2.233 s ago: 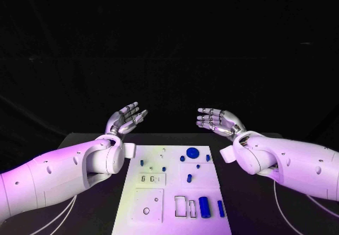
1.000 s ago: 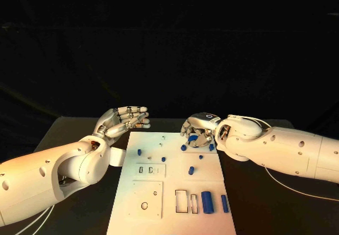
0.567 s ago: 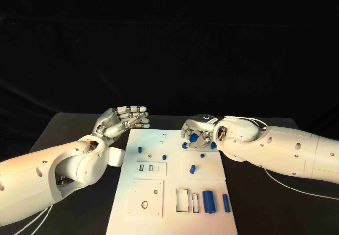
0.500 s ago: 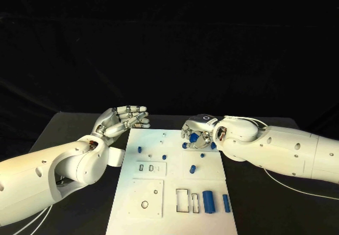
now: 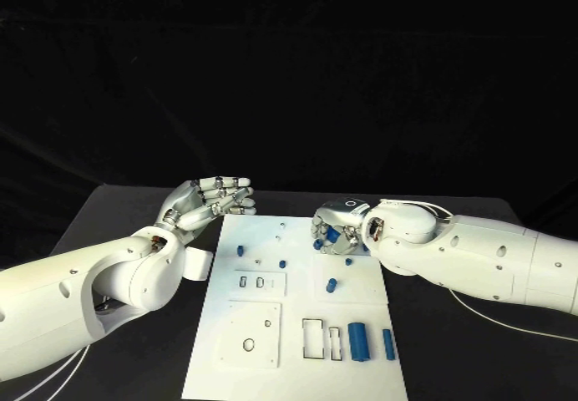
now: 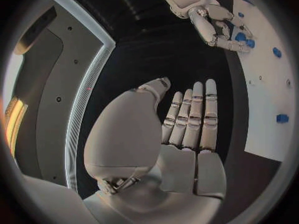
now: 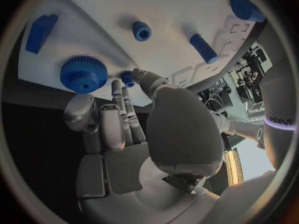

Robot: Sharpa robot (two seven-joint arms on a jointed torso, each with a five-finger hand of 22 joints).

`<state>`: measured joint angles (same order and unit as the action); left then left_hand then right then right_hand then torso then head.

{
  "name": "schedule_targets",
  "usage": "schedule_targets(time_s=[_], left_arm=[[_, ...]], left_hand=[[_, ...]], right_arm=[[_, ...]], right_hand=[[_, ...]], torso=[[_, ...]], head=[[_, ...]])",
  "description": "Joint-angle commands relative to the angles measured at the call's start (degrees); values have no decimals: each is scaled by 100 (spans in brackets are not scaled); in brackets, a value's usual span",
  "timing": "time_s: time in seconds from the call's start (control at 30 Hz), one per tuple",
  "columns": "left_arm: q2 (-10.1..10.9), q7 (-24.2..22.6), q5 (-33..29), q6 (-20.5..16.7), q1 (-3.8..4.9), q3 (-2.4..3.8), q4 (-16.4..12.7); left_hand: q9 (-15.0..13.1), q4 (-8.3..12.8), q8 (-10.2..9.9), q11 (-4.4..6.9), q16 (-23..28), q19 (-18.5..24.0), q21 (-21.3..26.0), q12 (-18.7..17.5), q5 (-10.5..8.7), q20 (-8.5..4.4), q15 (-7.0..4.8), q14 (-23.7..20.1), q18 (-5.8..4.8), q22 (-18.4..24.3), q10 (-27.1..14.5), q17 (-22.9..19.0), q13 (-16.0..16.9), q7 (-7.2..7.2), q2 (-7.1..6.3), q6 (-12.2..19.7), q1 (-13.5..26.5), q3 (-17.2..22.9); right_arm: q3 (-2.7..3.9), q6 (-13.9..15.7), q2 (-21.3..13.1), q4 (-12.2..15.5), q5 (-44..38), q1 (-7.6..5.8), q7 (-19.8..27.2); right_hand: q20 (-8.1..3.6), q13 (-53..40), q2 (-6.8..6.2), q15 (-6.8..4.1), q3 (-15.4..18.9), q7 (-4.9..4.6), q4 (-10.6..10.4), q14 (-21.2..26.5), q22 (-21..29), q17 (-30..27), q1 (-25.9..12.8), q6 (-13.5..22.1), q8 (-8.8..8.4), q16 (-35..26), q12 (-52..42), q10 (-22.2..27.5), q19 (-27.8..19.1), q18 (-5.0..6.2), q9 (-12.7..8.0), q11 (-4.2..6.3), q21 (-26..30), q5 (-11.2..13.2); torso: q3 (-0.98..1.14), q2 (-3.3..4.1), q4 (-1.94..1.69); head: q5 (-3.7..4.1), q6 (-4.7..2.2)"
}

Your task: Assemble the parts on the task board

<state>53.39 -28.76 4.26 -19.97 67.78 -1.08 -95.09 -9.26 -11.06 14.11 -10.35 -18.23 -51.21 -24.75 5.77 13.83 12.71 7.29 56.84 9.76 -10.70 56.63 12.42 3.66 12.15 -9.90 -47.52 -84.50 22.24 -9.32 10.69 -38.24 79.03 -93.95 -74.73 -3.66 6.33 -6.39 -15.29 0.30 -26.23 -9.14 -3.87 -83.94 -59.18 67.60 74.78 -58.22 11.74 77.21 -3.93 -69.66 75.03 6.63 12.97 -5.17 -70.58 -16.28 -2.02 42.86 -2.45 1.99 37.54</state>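
Blue gear [image 7: 83, 73] on task board [image 5: 289, 334] far end, just off right hand [image 5: 338, 232] fingertips; empty, fingers loosely curled. Prob. light, rigid, toothed; grab by rim. Left hand [image 5: 207, 203] flat, empty.

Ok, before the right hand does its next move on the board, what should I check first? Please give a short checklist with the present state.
1. Left hand holds nothing, fingers straight: ok.
2. Right hand is over the far end of the board: ok.
3. Gear lies free beside the right hand's fingers, not between them: ok.
4. Small peg at the right fingertips, gripped or only touched: cannot tell.
5. Big cylinder at the near end lies apart from both hands: ok.
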Motion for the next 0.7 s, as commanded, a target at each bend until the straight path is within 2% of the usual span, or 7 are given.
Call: schedule_targets(time_s=[0.03, 0.13, 0.43, 0.57, 0.7], left_arm=[[2, -3, -26, 107, 12, 7, -6], [2, 7, -29, 110, 14, 7, 0], [0, 53, -37, 119, 18, 7, 16], [-5, 83, -38, 121, 19, 6, 31], [-8, 102, -39, 121, 19, 6, 44]], left_hand=[[7, -46, -10, -12, 5, -3, -26, -19, -30, 9, 9, 34, 56, -3, 30, 5, 1, 146, 1, -21, 43, -3], [8, -50, -13, -14, 8, -1, -25, -26, -29, 10, 11, 32, 56, -2, 28, 7, 1, 149, 1, -19, 51, -3], [10, -55, -18, -17, 12, 3, -24, -36, -29, 12, 14, 29, 55, 0, 24, 10, 1, 153, 5, -15, 62, -1], [11, -55, -21, -18, 14, 5, -24, -40, -28, 12, 15, 28, 55, 1, 22, 11, 0, 155, 7, -12, 63, 1], [13, -53, -26, -21, 17, 7, -24, -49, -27, 13, 16, 25, 55, 2, 16, 14, 0, 158, 10, -7, 63, 6]], right_arm=[[0, -31, 15, 20, -79, 8, -32], [0, 19, 19, 37, -51, 10, -26], [0, 98, 14, 57, -14, 13, -74], [0, 238, 11, 61, -17, 14, -145], [1, 443, 8, 72, -63, 14, -253]], right_hand=[[0, -19, 59, 13, -54, 9, -88, -250, -134, 55, -30, -64, 14, 74, -15, -105, 62, -98, 25, 19, -104, 16], [-11, -38, 101, -5, -95, 34, -160, -257, -301, 109, -56, -102, 37, 132, -25, -174, 120, -122, 54, 43, -218, 13], [-43, -75, 178, -50, -202, 96, -222, -262, -502, 164, -6, -209, 121, 209, -35, -303, 174, -148, 152, 97, -358, 13], [-79, -108, 329, -95, -390, 155, -215, -272, -652, 239, 133, -298, 219, 283, -33, -399, 214, -168, 277, 150, -458, 3], [-122, -165, 464, -144, -616, 204, -65, -278, -801, 282, 356, -399, 363, 337, -59, -539, 258, -188, 446, 205, -559, 2]], torso=[[-10, 28, -20], [-11, 37, -33], [-30, 68, -38], [-32, 77, -52], [-39, 87, -65]], head=[[2, 11], [7, 11], [6, 32], [24, 30], [36, 27]])
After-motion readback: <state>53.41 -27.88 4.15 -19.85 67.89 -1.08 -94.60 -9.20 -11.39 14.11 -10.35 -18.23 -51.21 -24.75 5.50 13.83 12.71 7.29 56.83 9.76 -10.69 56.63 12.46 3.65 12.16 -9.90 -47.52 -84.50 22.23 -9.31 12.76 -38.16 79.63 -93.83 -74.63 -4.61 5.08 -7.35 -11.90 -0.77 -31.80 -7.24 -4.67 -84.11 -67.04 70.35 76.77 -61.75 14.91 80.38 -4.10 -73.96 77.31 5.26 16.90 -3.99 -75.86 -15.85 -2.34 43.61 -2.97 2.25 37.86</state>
